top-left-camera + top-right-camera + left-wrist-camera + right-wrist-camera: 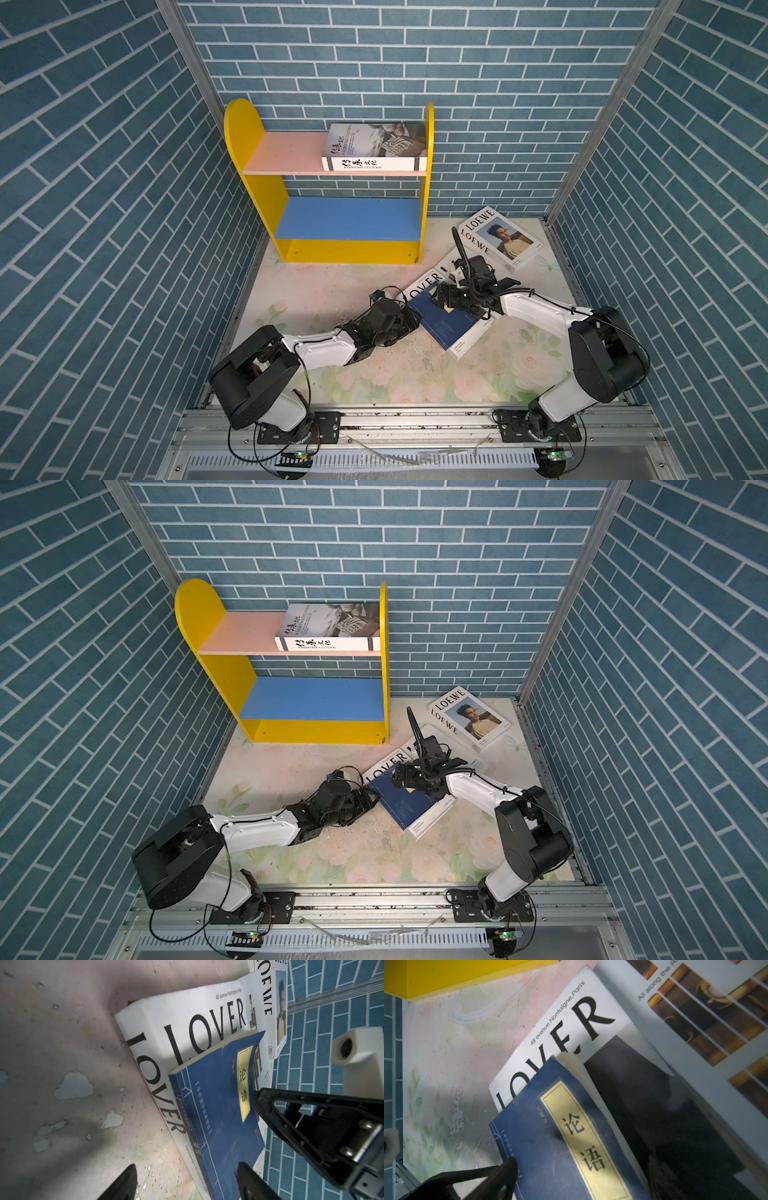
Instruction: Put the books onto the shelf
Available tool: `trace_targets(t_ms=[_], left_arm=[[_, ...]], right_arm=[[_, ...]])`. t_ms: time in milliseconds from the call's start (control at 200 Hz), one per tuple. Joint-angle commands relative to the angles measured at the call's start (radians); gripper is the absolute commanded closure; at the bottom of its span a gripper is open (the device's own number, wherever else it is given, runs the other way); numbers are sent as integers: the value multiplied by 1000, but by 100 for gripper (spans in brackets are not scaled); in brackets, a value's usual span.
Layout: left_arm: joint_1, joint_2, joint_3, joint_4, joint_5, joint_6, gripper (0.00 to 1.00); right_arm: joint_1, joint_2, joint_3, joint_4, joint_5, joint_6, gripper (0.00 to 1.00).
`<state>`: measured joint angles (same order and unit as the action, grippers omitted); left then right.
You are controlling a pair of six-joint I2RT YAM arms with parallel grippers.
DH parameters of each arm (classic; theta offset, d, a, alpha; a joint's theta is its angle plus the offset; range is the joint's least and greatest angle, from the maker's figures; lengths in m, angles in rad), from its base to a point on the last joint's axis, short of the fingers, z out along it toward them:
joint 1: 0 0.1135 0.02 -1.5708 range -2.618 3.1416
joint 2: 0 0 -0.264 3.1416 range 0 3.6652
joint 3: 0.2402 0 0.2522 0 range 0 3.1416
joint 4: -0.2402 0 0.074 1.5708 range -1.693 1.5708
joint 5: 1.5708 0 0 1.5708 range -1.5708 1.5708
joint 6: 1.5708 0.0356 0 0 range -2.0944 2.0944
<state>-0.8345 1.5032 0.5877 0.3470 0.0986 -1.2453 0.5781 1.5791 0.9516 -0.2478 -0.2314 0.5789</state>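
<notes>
Finds the thin navy book (451, 328) flat and askew atop the white LOVER book (423, 286) on the worktop (332, 299), long axis slanting far-left to near-right, flanked by the left pincer (417, 321) at its spine edge and the farther right pincer (441, 300) above its yellow label (583, 1142), both spread, clamping nothing.

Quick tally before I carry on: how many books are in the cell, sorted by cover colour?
Large white-covered books: 4 (Heritage Cultural book, LOEWE portrait book, LOVER book, brown-bar pattern book)
Small thin navy book with yellow label: 1
Total: 5
</notes>
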Motion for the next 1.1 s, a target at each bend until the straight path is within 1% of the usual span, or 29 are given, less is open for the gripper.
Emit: trace_targets(t_ms=[0,185,315,570,765,895,1015,1095], left_arm=[[-2,43,24,66,24,-16,22],[-2,127,45,180,63,-35,28],[-6,150,45,252,67,-41,38],[-6,85,-11,312,15,-41,59],[-6,8,-46,325,-21,-35,71],[0,-96,-71,239,-86,-15,81],[27,-220,-67,34,-125,29,89],[64,-304,-71,-99,-139,52,90]], right_arm=[[33,-14,-20,-2,-13,36,4],[49,3,-25,26,-37,71,6],[53,15,-18,34,-58,82,8],[66,24,-1,46,-85,88,9],[83,50,41,59,-125,89,9],[94,68,80,66,-135,91,9],[94,83,118,76,-154,96,9],[95,96,152,75,-164,95,8]])
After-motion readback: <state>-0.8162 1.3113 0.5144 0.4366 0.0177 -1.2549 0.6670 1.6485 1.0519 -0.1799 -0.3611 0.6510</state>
